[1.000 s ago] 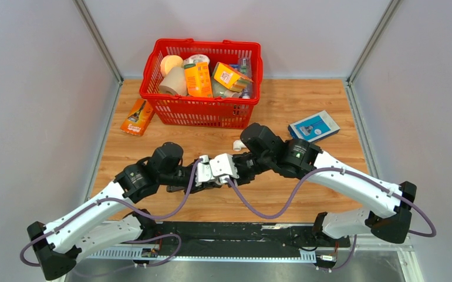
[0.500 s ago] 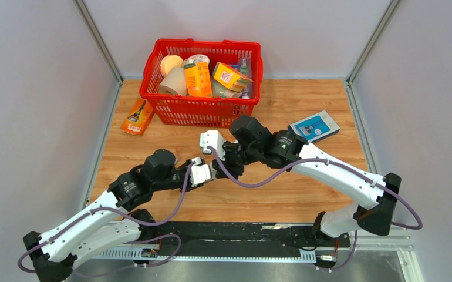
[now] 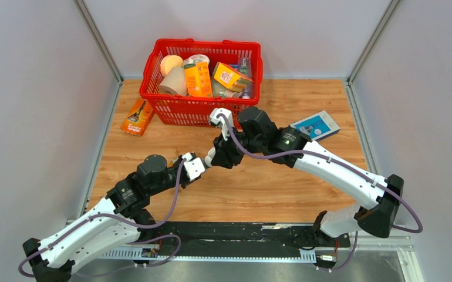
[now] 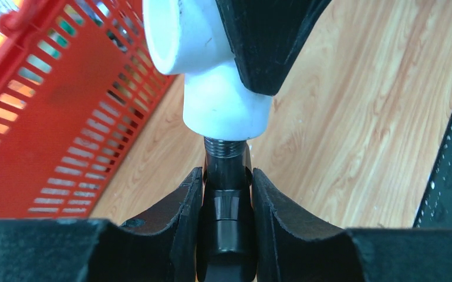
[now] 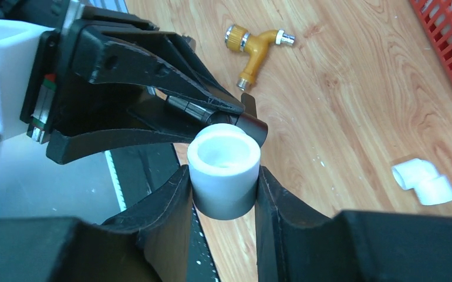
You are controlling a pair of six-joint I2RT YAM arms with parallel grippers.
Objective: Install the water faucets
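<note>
**Faucet tip meets the white elbow over the middle of the table**

Closest to me, the black rail [image 3: 241,232] runs along the front of the wooden table [image 3: 306,194]. Both arms reach in over it.

My left gripper [image 4: 226,173] is squeezed narrow on the dark grey faucet [image 4: 226,205]. My right gripper [image 5: 223,170] is closed on a white elbow fitting [image 4: 226,103], with one finger on each side. The two meet above the middle of the table, up off the wood.

The faucet's long body runs straight out of the left gripper. It points mostly to the right and a bit away from me. Its threaded end sits at the open mouth of the elbow, and some threads show below the rim. I cannot tell how far in it goes. From above, the arms hide the faucet, so I cannot see its side arm or lever.

On the wood, a yellow tap [image 5: 256,44] lies loose. A second white elbow [image 5: 423,182] lies well apart from it. Neither one touches a gripper.

Farther back, a blue box [image 3: 314,125] lies on the right and an orange packet [image 3: 137,116] lies on the left. The red basket [image 3: 203,111], full of packs, stands at the back. Its front wall is near the right arm's wrist.
</note>
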